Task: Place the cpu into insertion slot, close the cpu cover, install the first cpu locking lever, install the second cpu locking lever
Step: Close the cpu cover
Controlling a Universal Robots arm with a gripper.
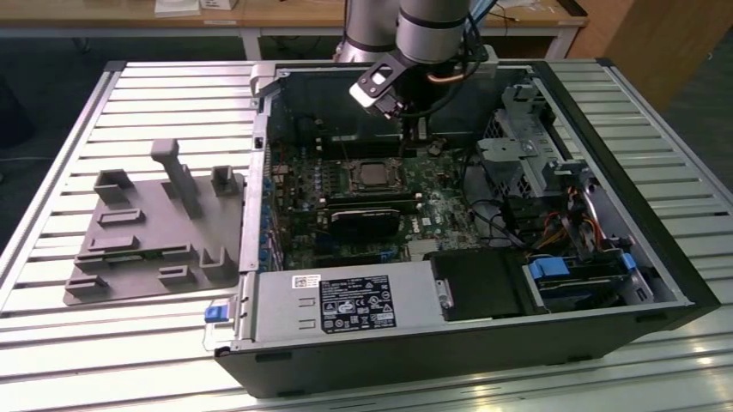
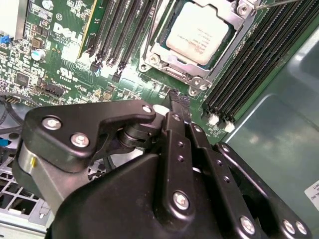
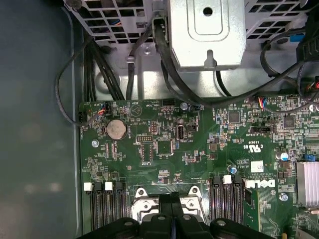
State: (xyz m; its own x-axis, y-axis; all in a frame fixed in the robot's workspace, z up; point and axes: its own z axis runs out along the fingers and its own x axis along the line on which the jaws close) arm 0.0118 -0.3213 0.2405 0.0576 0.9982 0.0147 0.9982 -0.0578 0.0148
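Observation:
The cpu (image 2: 199, 32) is a pale silver square chip lying flat in the insertion slot (image 3: 142, 205) on the green board; in the exterior view it sits at the case's middle (image 1: 369, 176). The cpu cover (image 2: 174, 67), a thin silvery frame, lies down around the chip. A thin metal lever rod (image 2: 279, 3) runs past the socket's corner. My gripper (image 2: 174, 97) is shut with nothing between its black fingers, its tips just off the socket's edge, a little above the board. In the exterior view the gripper (image 1: 413, 129) hangs just behind the socket.
Long black memory slots (image 2: 249, 64) flank the socket. A black block (image 1: 366, 219) lies in front of it, a power supply (image 1: 343, 305) at the case front, and a drive cage (image 1: 516, 154) with cables on the exterior view's right. A grey fixture plate (image 1: 149, 232) lies outside the case.

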